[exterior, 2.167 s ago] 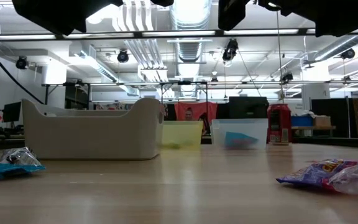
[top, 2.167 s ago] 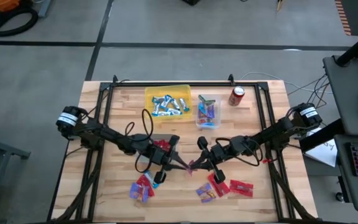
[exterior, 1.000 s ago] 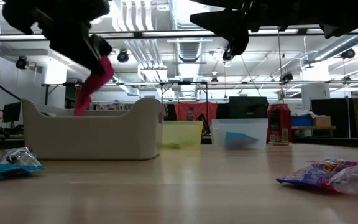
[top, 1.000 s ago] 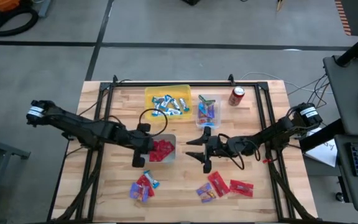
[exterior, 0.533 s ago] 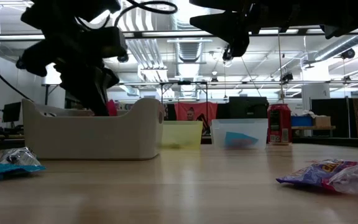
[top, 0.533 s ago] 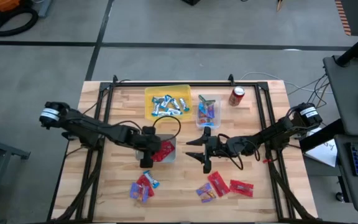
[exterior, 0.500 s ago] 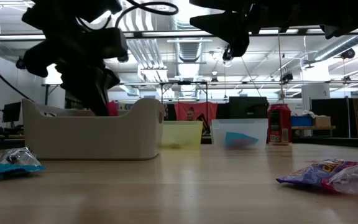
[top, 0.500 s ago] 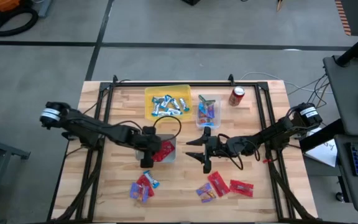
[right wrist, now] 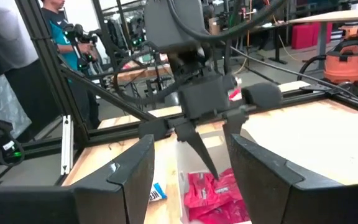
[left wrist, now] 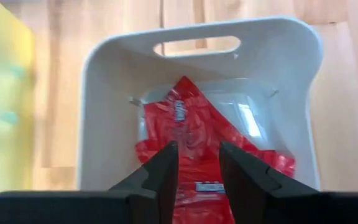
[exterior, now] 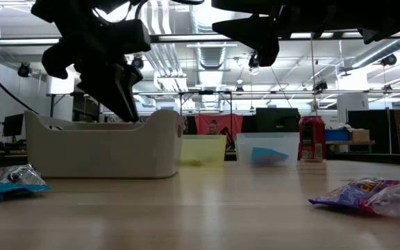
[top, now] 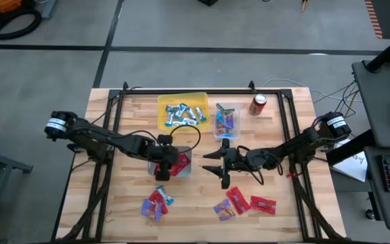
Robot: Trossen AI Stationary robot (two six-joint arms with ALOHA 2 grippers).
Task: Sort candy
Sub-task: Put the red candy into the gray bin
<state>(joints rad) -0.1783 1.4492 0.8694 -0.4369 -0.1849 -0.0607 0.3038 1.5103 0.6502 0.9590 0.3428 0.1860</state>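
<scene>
My left gripper (top: pixel 162 168) reaches slanting down into the white bin (top: pixel 181 171) at mid table. Its fingers stand apart above the red candy packets (left wrist: pixel 194 134) that lie on the bin's floor. In the low view its fingertips (exterior: pixel 129 111) dip behind the bin's wall (exterior: pixel 103 149). My right gripper (top: pixel 207 163) hovers open and level just right of the bin, pointing at it, with nothing between its fingers. Loose candy lies on the near table: red and blue pieces (top: pixel 156 202), mixed packets (top: pixel 225 207) and a red packet (top: pixel 263 203).
At the far side stand a yellow bin (top: pixel 202 99) of blue-and-silver bars, a small clear bin (top: pixel 218 133) of pink and blue packets, and a red soda can (top: pixel 258 104). A black frame rail (top: pixel 181 92) runs along the table's edges. A person stands beyond the table (right wrist: pixel 55 25).
My left gripper has sunk into the white bin, tipping further down. The red packet that hung below its fingers a second ago no longer shows at them in the low view.
</scene>
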